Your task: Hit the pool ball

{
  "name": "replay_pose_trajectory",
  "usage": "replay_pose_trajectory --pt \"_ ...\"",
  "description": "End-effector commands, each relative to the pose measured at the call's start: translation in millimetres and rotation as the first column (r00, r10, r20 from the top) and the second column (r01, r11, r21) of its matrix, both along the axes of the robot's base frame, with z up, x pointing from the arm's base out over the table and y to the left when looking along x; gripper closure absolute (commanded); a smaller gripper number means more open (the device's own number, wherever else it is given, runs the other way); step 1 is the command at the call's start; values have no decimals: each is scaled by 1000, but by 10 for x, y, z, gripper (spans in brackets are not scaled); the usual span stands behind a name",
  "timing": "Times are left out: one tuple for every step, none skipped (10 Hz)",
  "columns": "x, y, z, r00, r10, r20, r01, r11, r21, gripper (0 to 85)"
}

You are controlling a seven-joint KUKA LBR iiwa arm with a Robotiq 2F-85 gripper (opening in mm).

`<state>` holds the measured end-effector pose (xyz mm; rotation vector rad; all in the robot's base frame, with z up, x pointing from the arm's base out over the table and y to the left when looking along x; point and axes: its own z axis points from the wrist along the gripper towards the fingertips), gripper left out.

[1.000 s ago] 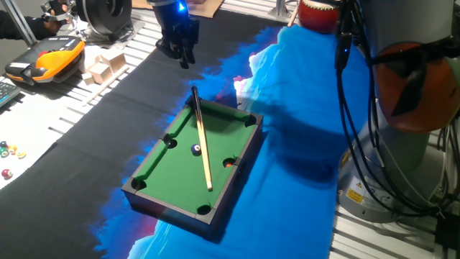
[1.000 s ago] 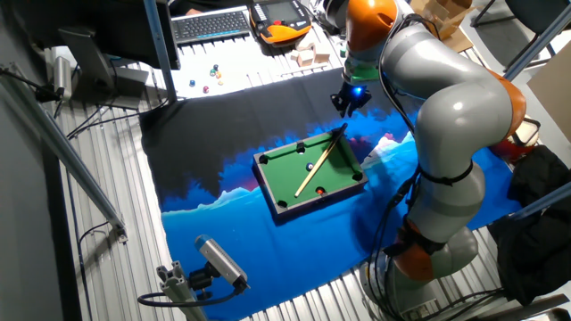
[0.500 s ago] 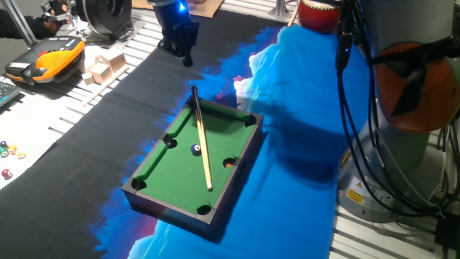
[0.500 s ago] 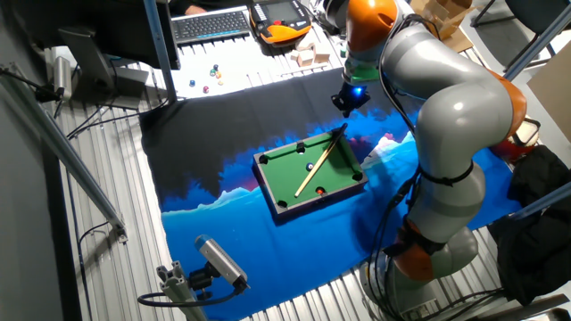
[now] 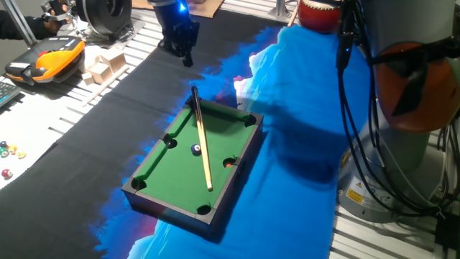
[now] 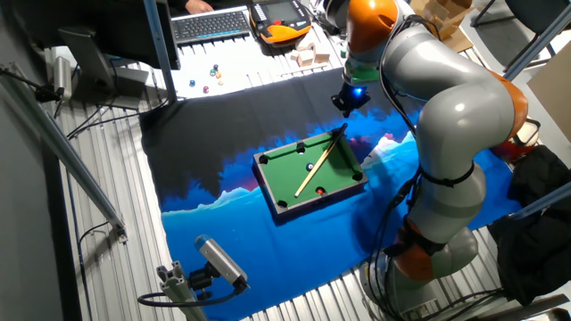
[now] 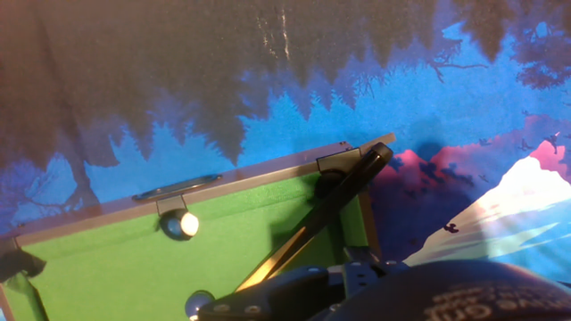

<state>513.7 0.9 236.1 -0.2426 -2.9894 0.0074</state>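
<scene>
Here the pool ball (image 5: 196, 150) sits near the middle of the green felt of the miniature pool table (image 5: 154, 204), just left of the wooden cue (image 5: 201, 138), which lies slantwise with its dark butt over the table's upper rim. In this fixed view the claw (image 5: 185, 55) hangs in the upper left of the frame, above the black part of the cloth (image 5: 287, 144) and well apart from the table; nothing is between its fingers, and how wide they stand I cannot tell. Open cloth lies all round the table, most of it to the right and above. An orange-red ball (image 5: 228, 162) sits by the right-hand side pocket.

The other fixed view shows what this one hides: the grey and orange arm (image 6: 446, 116) bending over the desk, the claw (image 6: 349, 101) just above the table's upper right corner, and a keyboard (image 6: 211, 23) along the top edge.

The hand view shows the cue's butt (image 7: 370, 165) overhanging the rim and the ball (image 7: 198, 306) cut by the bottom edge.
</scene>
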Motion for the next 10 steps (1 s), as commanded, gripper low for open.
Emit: replay_pose_trajectory --pt "0 0 -1 1000 3 -1 -3 1000 0 850" --pt "0 0 -1 1000 4 1 -4 1000 0 850" --pt "0 0 -1 1000 6 14 -6 1000 -2 850" --pt "0 0 -1 1000 0 14 0 1000 -2 850" --pt "0 0 -1 999 -37 9 37 999 -4 850" --pt "0 0 -1 997 -71 5 71 997 -10 850" --pt "0 0 -1 991 -128 26 128 991 -24 850" --pt "0 0 -1 981 -193 30 193 981 3 850" --pt "0 0 -1 964 -266 3 265 962 68 850" --pt "0 0 -1 950 -312 -24 313 944 107 850"
